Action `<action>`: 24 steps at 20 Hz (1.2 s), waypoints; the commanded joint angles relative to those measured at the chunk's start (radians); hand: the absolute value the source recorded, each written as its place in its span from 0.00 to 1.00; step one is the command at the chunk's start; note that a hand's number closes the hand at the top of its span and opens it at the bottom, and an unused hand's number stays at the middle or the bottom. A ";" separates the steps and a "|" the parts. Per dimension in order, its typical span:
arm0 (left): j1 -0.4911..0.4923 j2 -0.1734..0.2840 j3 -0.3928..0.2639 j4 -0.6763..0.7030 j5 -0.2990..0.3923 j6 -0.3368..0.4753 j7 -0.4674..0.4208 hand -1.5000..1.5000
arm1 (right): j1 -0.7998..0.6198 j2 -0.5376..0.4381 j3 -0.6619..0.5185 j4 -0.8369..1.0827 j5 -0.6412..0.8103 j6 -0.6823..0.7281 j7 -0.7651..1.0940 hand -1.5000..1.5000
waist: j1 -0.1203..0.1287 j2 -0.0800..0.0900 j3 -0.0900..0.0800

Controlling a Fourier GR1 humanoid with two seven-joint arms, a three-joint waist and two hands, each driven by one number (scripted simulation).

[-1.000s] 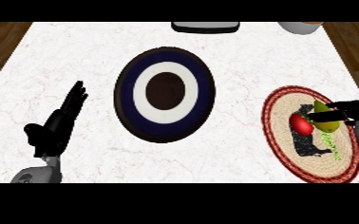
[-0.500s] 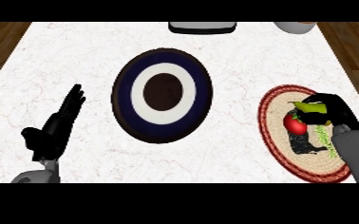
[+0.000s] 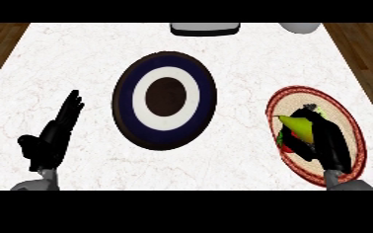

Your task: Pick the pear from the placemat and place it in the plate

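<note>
Two black hands are showing at the lower edge of the head view. Fingers [image 3: 320,128] of the right hand [image 3: 329,145] are curling over the pear [image 3: 297,124] — yellow-green, its pointed end sticking out toward the upper left — and a red patch is showing just below it, under the palm. Whether the pear is lifted or lying on the placemat [image 3: 291,98] cannot be told. That placemat, round with a reddish rim, is sitting close to the counter's right edge, with the hand and pear covering its lower middle.

Fingers [image 3: 70,109] of the left hand [image 3: 50,140] are standing straight and together, pointing up the view, thumb out to the left — the hand is resting at the lower left, holding nothing and touching nothing.

Between the hands the plate [image 3: 124,103], dark blue with a white ring and a dark centre, is lying near the middle of the white marbled counter [image 3: 80,54]. Bare counter is lying on both sides of it, a narrower strip separating it from the placemat. At the far edge a grey tray-like thing [image 3: 205,28] and a pale rounded thing [image 3: 299,27] are partly showing. Wooden floor [image 3: 11,34] is showing past both far corners.
</note>
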 commanded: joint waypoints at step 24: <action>-0.079 -0.022 -0.014 0.028 -0.056 -0.012 0.018 0.50 | 0.061 0.205 0.139 -0.813 0.474 0.199 0.388 1.00 | 0.045 0.026 0.015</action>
